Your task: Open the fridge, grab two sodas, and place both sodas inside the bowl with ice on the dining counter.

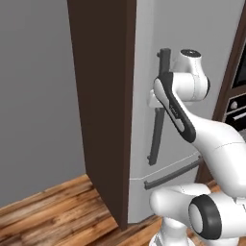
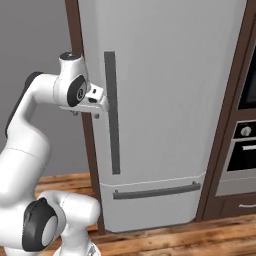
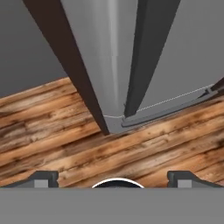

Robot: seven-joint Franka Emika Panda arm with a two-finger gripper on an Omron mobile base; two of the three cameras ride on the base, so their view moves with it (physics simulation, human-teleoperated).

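- Standing closed at the centre of the right base view, the fridge [image 2: 165,100] fills most of the frame; its door is a smooth, light-grey panel, slightly rounded at the edges.
- On the left part of the door runs the long handle [image 2: 112,112], a dark-grey vertical bar, straight and stiff, which looks like metal or hard plastic.
- Below it sits the lower drawer [image 2: 155,207] with its own horizontal bar.
- The gripper [image 2: 100,102] is at left centre of the right base view, just beside the upper half of the handle; its jaws are spread wide and hold nothing. From this angle I cannot say surely whether a finger touches the bar.
- In the hand view the two fingertips [image 3: 43,178] stand far apart at the bottom, above the wooden floor [image 3: 65,144], which shows brown planks with a rough grain.
- A dark brown cabinet panel [image 1: 103,105] stands against the side of the fridge.
- I judge the door heavy and rigid, turning on a hinge; the bar is the right place to take, near its middle, with the fingers on both sides. The smooth bar may slip if the grip is shallow.
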